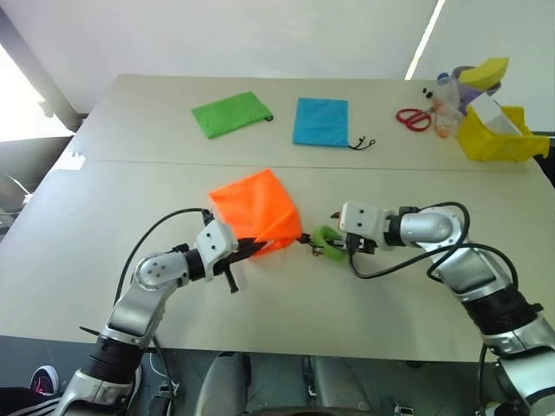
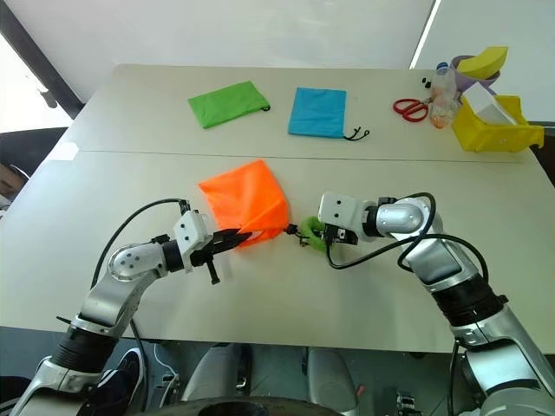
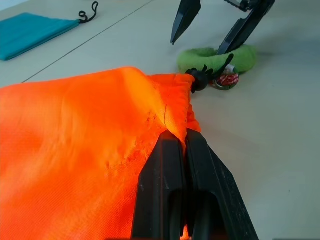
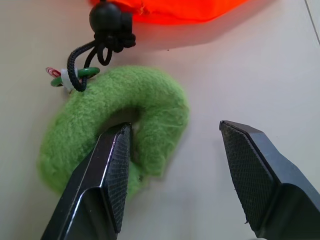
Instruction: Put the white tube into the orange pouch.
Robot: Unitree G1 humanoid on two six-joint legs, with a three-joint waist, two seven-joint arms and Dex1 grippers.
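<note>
Orange pouch (image 1: 253,211) lies on table (image 1: 104,234), middle, toward near edge. Left gripper (image 3: 184,145) fingers pressed tight, pinching pouch cloth by gathered mouth. Dark cord (image 4: 85,55) runs from mouth to fuzzy green ring (image 4: 150,115) lying just beside pouch. Right gripper (image 4: 175,165) fingers spread wide; one fingertip (image 4: 117,150) sits at ring hole, maybe touching fuzz. White tube not spotted, maybe inside pouch. Green pouch (image 1: 231,113) and blue pouch (image 1: 321,121) lie near far edge.
</note>
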